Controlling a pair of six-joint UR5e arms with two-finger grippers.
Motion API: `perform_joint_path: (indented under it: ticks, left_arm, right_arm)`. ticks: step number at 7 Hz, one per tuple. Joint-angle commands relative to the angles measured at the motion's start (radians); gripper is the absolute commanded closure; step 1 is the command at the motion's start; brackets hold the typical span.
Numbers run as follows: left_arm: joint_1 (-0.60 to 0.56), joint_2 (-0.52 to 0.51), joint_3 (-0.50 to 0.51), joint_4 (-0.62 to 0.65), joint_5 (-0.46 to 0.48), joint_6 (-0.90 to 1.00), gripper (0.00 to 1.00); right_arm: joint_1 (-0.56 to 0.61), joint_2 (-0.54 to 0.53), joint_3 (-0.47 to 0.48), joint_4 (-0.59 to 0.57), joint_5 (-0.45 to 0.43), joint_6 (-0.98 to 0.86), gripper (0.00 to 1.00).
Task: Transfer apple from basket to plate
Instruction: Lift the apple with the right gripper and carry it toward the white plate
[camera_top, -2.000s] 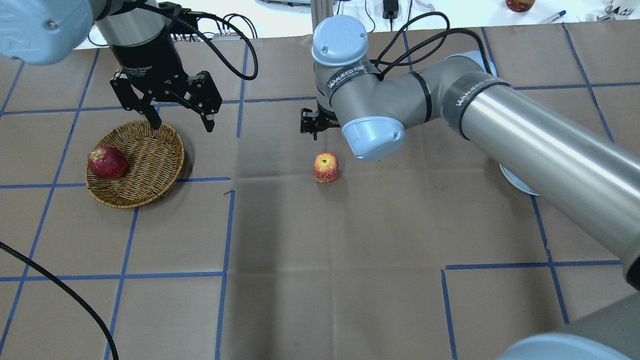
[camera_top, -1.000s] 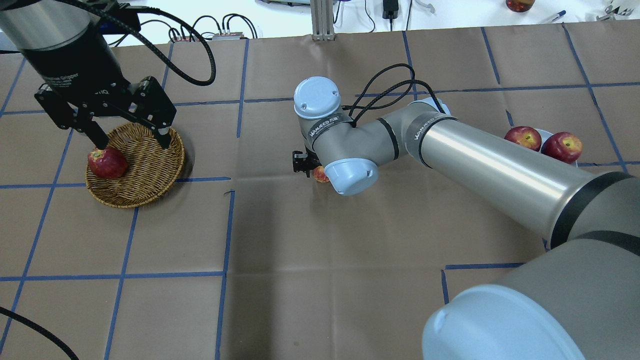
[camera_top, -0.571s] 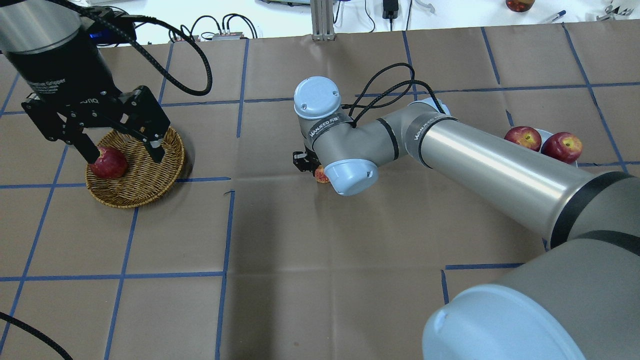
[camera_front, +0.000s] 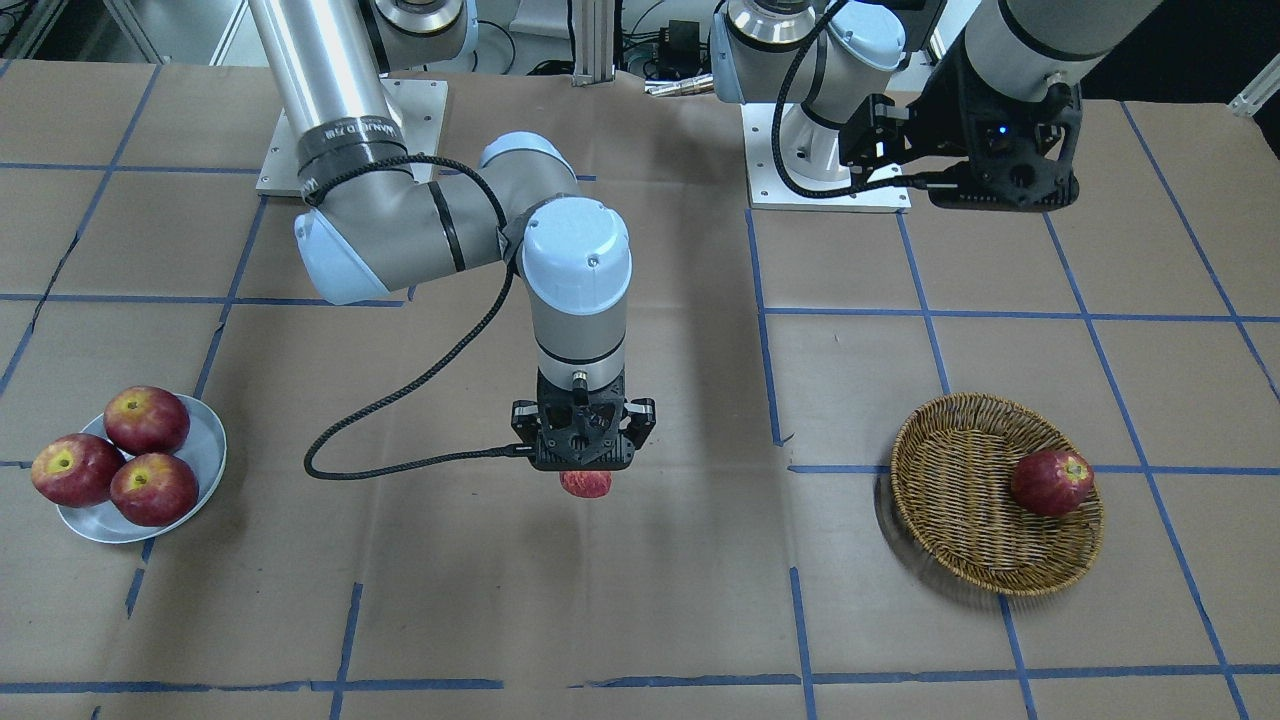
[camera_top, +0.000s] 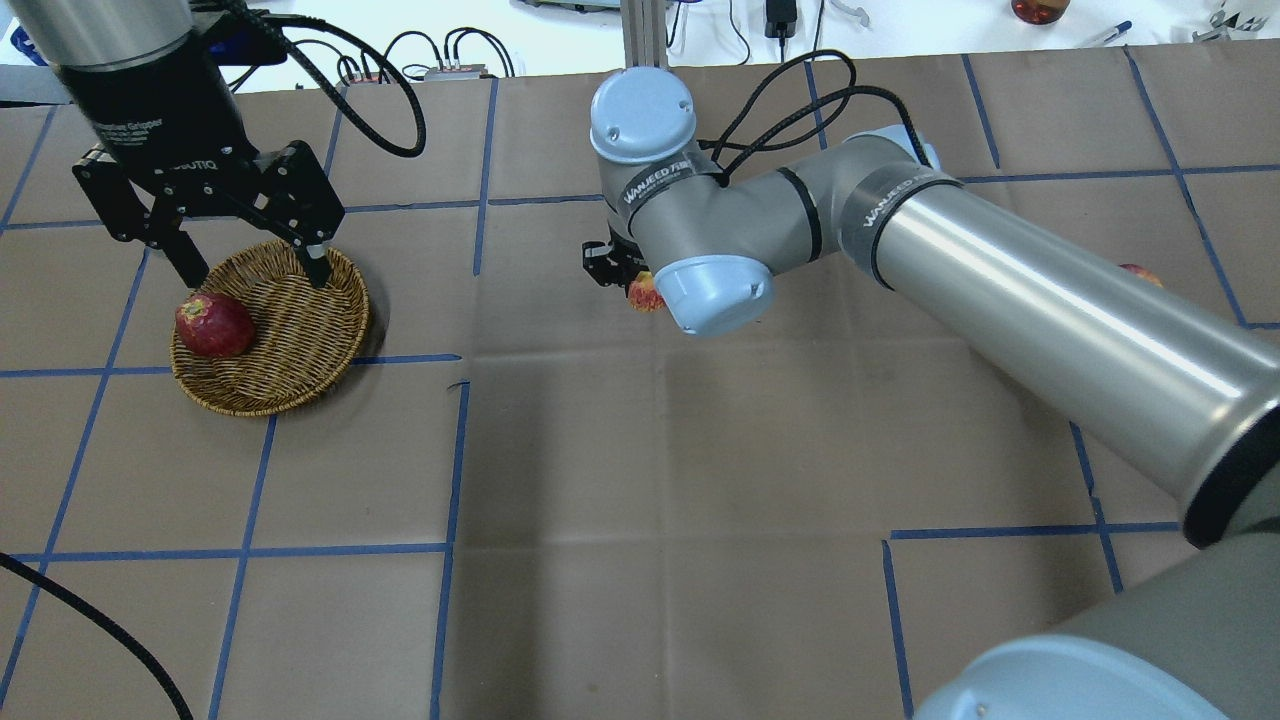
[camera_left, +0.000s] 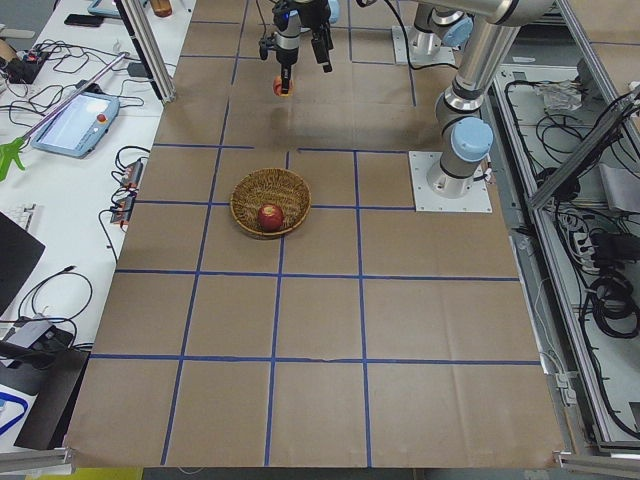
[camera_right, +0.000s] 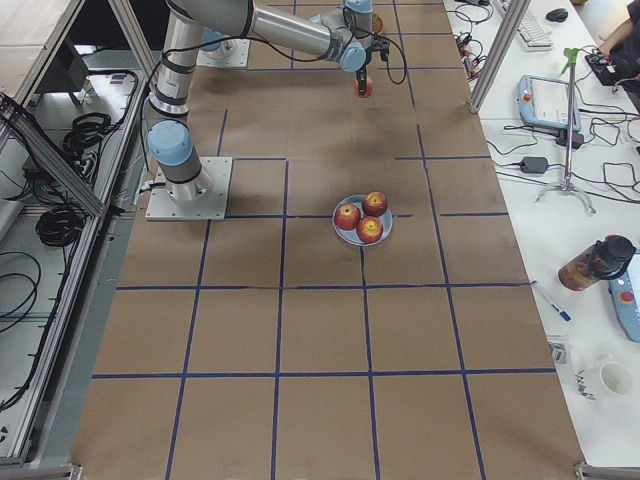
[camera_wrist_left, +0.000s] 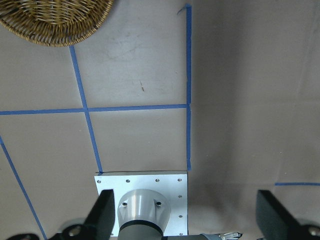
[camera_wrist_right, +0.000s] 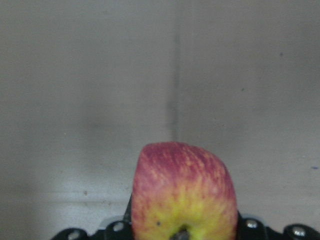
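My right gripper (camera_front: 585, 468) is shut on the apple (camera_front: 586, 484), light red with yellow streaks, and holds it above the mid-table paper. The apple also shows in the overhead view (camera_top: 645, 292) and fills the right wrist view (camera_wrist_right: 183, 194). The wicker basket (camera_top: 300, 345) holds one darker red apple (camera_top: 213, 325). My left gripper (camera_top: 254, 268) hangs open and empty high up near the basket. The plate (camera_front: 208, 450) lies at the robot's right with three apples on it; in the overhead view my right arm hides it.
The basket's rim (camera_wrist_left: 55, 22) shows at the top left of the left wrist view, with the left base plate (camera_wrist_left: 142, 200) below. The brown paper has blue tape lines. A bottle (camera_right: 598, 262) and other gear stand on the side bench.
My right gripper came down on the apple lying on the paper, shut on it and has lifted it. My left gripper rose and moved a little, still open.
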Motion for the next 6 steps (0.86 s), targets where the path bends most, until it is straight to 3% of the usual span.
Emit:
perform_joint_path:
  ticks: [1,3,6]
  left_arm:
    - [-0.007,0.024,-0.018,0.072,0.021,-0.004,0.01]
    - [-0.017,0.033,-0.063,0.095,0.010,-0.007,0.05]
    - [-0.020,0.168,-0.177,0.132,0.007,-0.002,0.01]
  right_arm:
    - [-0.152,-0.112,-0.023,0.162,0.001,-0.105,0.51]
    - [-0.379,-0.207,-0.018,0.286,-0.008,-0.386,0.51]
    - [-0.660,-0.237,0.033,0.293,-0.008,-0.827,0.51]
